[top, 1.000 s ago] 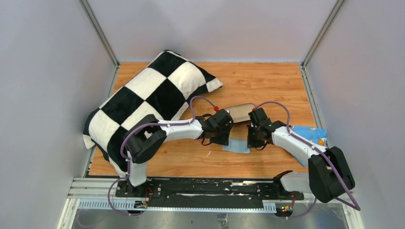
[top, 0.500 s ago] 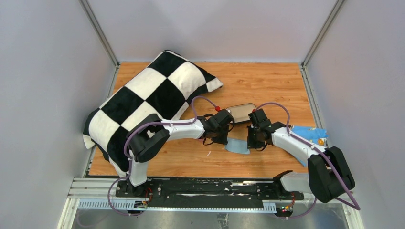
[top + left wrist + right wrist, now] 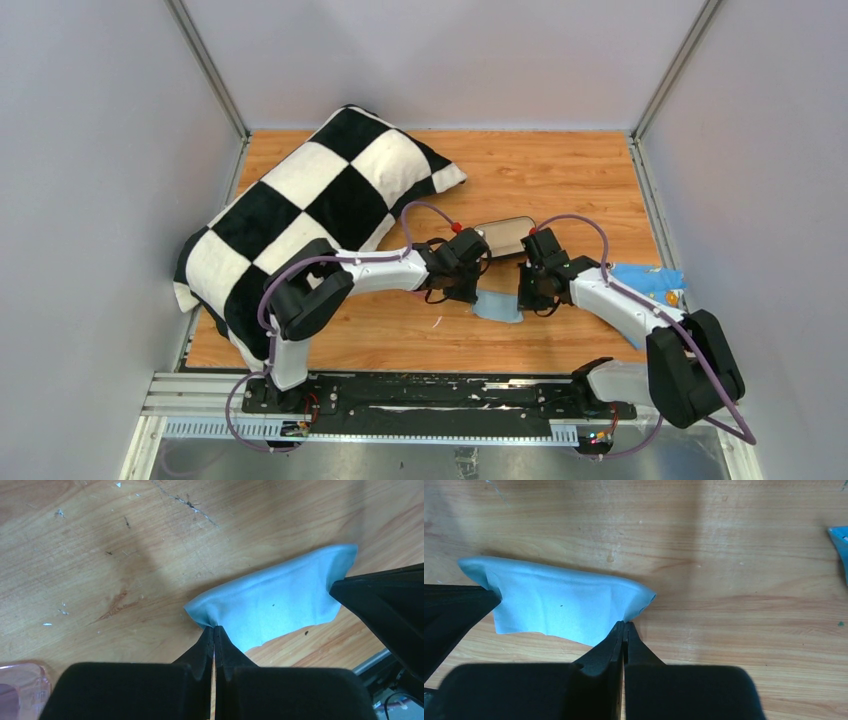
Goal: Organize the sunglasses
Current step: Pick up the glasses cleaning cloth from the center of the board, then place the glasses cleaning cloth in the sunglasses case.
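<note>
I count one blue cloth, pinched at two opposite corners: left gripper fingers clamped on one, right gripper fingers pressed together on the other. One pair of sunglasses shows as a pink edge, lower left of the left wrist view. Overhead, one case sits centre and one checkered pillow upper left.

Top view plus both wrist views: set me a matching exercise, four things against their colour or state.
Things:
1. cloth
2. pillow
3. case
4. sunglasses

States:
A. black and white checks
B. light blue, pinched by the left gripper and the right gripper
C. pink, at the corner of the left wrist view
D. tan lining showing

Pairs: 1-B, 2-A, 3-D, 4-C
</note>
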`<act>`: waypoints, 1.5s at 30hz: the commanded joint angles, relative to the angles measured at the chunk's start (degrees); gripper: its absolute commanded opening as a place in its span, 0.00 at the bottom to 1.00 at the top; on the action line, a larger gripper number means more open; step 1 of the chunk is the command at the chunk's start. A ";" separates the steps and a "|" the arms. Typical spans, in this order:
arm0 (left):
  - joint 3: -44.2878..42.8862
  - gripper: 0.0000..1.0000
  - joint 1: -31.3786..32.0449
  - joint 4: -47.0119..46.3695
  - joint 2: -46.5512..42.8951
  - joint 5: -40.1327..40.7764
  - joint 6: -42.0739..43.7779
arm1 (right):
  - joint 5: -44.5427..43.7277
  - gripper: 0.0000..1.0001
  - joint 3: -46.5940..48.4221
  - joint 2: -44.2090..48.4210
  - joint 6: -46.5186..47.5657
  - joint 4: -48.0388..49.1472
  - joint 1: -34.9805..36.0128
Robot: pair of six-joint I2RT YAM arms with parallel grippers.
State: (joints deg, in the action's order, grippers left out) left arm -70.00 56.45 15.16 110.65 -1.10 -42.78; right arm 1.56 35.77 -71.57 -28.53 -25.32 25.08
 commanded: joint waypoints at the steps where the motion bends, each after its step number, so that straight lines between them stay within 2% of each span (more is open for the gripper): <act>1: 0.43 0.00 0.50 0.31 -4.05 -1.26 1.10 | 0.20 0.00 1.83 2.11 -0.47 -2.28 -0.02; 18: -7.50 0.00 -0.21 4.08 -9.15 0.28 4.55 | -4.91 0.00 14.48 3.41 3.30 -7.70 -1.16; 30: -22.79 0.00 -6.33 7.18 -0.37 -2.68 8.95 | -5.38 0.00 26.55 -7.53 7.96 -6.55 -6.56; 38: -29.14 0.00 -8.62 7.00 6.71 -2.57 11.82 | -4.97 0.00 31.85 -16.63 9.23 -3.69 -8.81; 45: -30.17 0.00 -9.71 3.89 10.76 -2.08 14.42 | -4.53 0.00 33.73 -22.24 11.01 1.74 -10.06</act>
State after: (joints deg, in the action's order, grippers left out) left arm -98.70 47.46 20.67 119.66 -3.25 -31.27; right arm -2.96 67.20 -91.57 -19.57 -26.52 16.16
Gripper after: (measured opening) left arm 0.008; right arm 0.010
